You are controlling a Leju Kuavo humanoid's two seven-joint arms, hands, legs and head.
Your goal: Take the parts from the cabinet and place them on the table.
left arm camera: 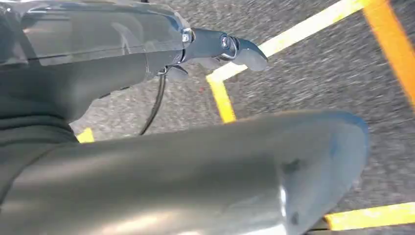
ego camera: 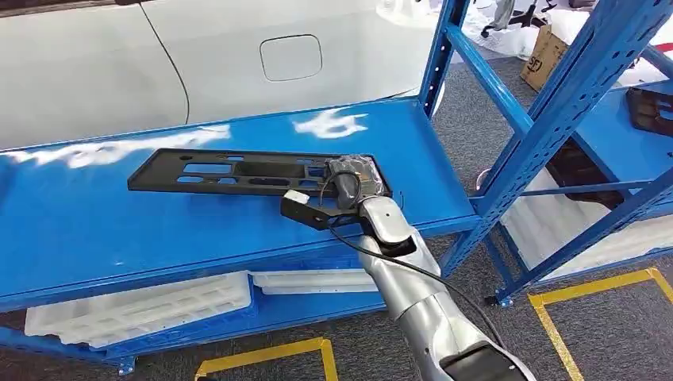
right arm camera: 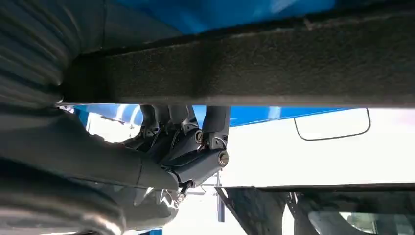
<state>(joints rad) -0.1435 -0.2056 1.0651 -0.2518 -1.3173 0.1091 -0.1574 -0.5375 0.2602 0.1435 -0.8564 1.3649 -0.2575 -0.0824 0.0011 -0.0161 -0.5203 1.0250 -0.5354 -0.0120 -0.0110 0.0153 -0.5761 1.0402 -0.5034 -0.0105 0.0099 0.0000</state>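
One black part [ego camera: 246, 172] lies flat on the blue shelf [ego camera: 95, 214], the right hand [ego camera: 351, 181] gripping its right end, fingers curled round the edge. Left hand [left arm camera: 215, 49] hangs over the floor, holding nothing, fingers apart.

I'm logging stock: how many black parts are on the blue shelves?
3: one long black part on the near blue shelf, under the right hand; two more dark parts on the far-right rack. Others may be hidden.

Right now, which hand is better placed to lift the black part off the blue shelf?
The right hand: its fingers already wrap the near end of the black part. The left hand hangs over the floor.
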